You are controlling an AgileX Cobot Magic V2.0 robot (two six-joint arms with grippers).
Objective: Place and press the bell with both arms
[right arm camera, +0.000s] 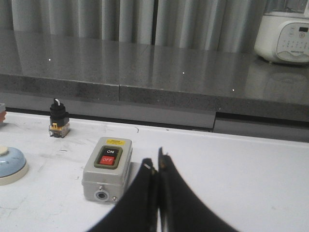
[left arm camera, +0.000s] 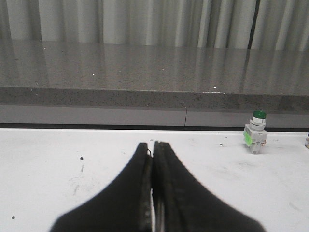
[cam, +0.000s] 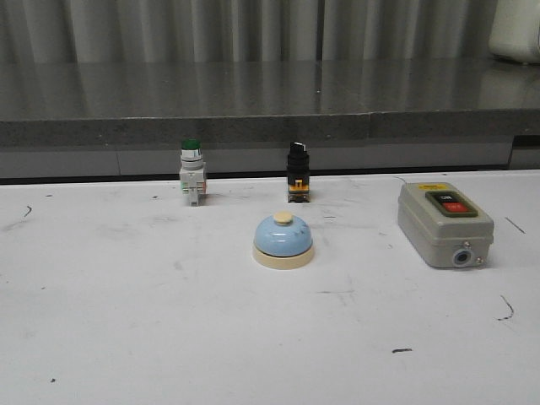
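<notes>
The bell (cam: 283,240), a light-blue dome with a cream base and a cream button, stands upright on the white table (cam: 126,337) at the centre of the front view. Part of it also shows in the right wrist view (right arm camera: 9,164). Neither arm shows in the front view. My left gripper (left arm camera: 152,145) is shut and empty above bare table, and the bell is out of its view. My right gripper (right arm camera: 157,162) is shut and empty, high above the table and well short of the grey switch box (right arm camera: 106,168), with the bell farther off beyond that box.
A green-capped pushbutton (cam: 191,172) and a black selector switch (cam: 296,171) stand behind the bell. The grey switch box (cam: 444,223) lies to the bell's right. A grey counter ledge (cam: 253,126) bounds the table's far side, with a white appliance (right arm camera: 284,36) on it.
</notes>
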